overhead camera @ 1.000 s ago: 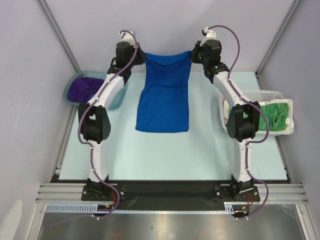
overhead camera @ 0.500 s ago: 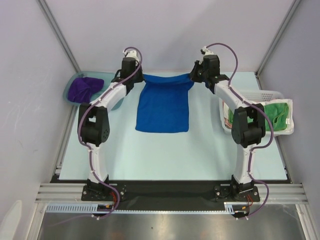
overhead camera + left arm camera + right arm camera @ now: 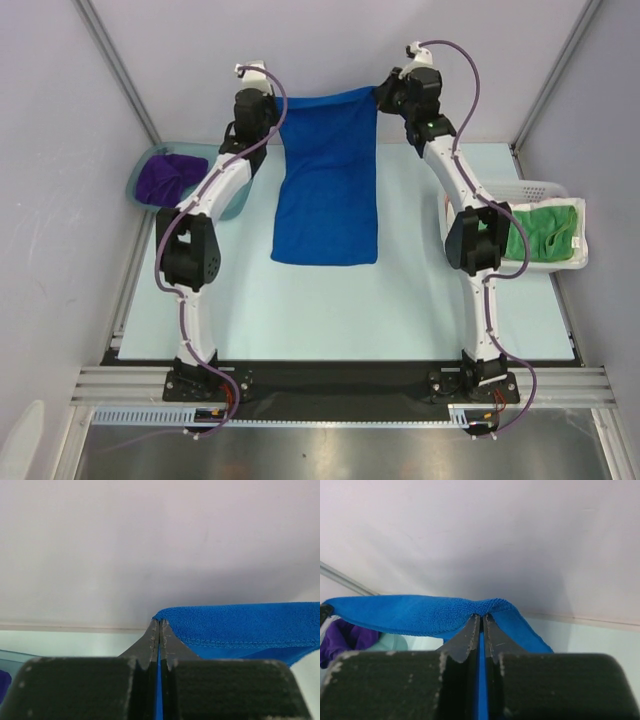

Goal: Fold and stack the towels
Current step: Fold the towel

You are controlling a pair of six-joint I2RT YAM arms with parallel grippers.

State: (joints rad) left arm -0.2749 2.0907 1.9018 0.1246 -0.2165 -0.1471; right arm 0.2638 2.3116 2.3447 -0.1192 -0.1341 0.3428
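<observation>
The royal blue towel (image 3: 328, 180) hangs stretched between both grippers at the far middle of the table, its lower part lying flat on the table surface. My left gripper (image 3: 272, 108) is shut on the towel's far left corner (image 3: 170, 616). My right gripper (image 3: 380, 95) is shut on its far right corner (image 3: 492, 605). The top edge runs taut between them, raised above the table. A dark purple towel (image 3: 168, 176) lies crumpled in the teal tub (image 3: 236, 200) at the left. A green towel (image 3: 548, 230) sits in the white basket (image 3: 530, 188) at the right.
Grey walls close the cell at the back and sides, near both raised grippers. The pale table (image 3: 340, 310) stretches toward the arm bases. The tub stands beside the left arm and the basket beside the right arm.
Both grippers dipped toward the table half a second ago, then rose and moved back, lifting the blue towel's far edge higher and stretching the cloth.
</observation>
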